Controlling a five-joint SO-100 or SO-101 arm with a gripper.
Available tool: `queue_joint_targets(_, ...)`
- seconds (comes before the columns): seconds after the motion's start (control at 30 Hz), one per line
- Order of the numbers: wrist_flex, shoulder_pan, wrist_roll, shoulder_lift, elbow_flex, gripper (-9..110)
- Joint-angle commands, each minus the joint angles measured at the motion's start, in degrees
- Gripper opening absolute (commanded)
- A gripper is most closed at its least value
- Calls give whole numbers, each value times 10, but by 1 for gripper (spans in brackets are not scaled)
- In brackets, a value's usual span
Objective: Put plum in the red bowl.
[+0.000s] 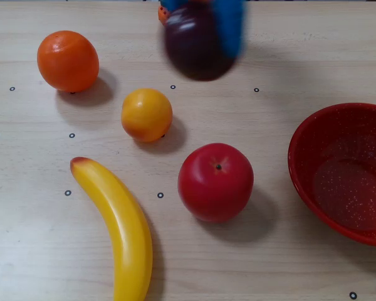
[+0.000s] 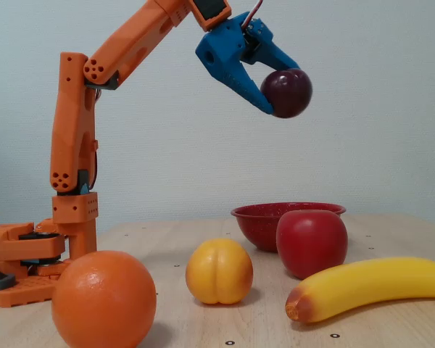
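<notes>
The dark purple plum [image 2: 287, 92] is held between the blue fingers of my gripper [image 2: 281, 90], high above the table in the fixed view. In the overhead view the plum [image 1: 194, 44] looks large and blurred near the top edge, with a blue finger [image 1: 229, 25] beside it. The red bowl [image 1: 313, 144] with white speckles sits at the right edge of the overhead view. In the fixed view the red bowl [image 2: 254, 214] stands behind the apple. The plum is to the left of the bowl in the overhead view, not over it.
On the wooden table lie an orange [image 1: 67, 61], a smaller yellow-orange fruit [image 1: 146, 115], a red apple [image 1: 215, 182] and a banana [image 1: 119, 226]. The apple stands just left of the bowl. The arm's orange base [image 2: 29, 254] is at the left of the fixed view.
</notes>
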State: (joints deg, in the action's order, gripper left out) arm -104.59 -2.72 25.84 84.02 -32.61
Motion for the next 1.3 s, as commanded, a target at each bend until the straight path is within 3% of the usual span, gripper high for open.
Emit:
queue_joint_targets(0.0, -26, -45, -27, 80, 41, 0)
queue_joint_targets(0.6, -24, -259, -158, 20, -23, 0)
queue_joint_targets(1.27, 91, -282, -122, -189, -2, 0)
